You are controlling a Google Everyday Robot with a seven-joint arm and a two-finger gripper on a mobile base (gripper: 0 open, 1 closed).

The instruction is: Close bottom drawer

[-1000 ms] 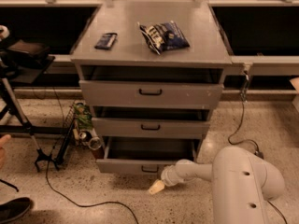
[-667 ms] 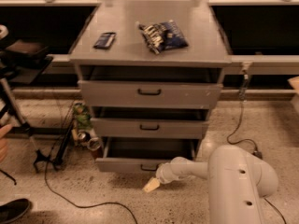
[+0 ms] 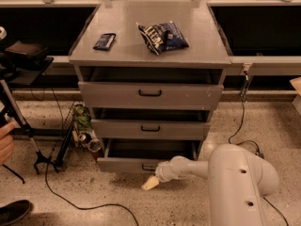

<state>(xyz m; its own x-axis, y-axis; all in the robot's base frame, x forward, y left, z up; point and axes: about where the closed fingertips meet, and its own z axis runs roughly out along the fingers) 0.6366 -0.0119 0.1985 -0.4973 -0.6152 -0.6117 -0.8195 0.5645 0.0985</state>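
Bottom drawer (image 3: 123,165) sits low centre of the frame, lowest of three in the grey cabinet (image 3: 150,55). It is pulled out and its dark tray is open to view behind the low front panel. Its small black loop handle (image 3: 149,167) is at the middle of the panel.

The gripper (image 3: 149,183) is just below and in front of that handle, cream tip pointing down-left toward the floor. Fingers (image 3: 148,184) are wide open, grasping nothing. The tip lies just under the panel's lower edge; can't tell if it touches the panel.

The arm (image 3: 188,168) comes in from the lower right, running nearly level and low along the floor. The wrist sits in front of the drawer, just right of its handle, with the last link angled down to the tip. The big white upper link (image 3: 235,187) fills the lower right of the frame, bent over toward the cabinet.

The middle drawer (image 3: 150,129) and top drawer (image 3: 150,96) are also partly out, each with a dark gap above its front.

On the cabinet top, a blue chip bag (image 3: 162,36) sits centre-right and a small dark packet (image 3: 104,41) to its left, well apart.

Cans (image 3: 88,141) lie on the floor just left of the cabinet. A person's hand (image 3: 5,142) shows at the left edge and a shoe (image 3: 14,212) at lower left. A black cable (image 3: 75,204) trails over the speckled floor.
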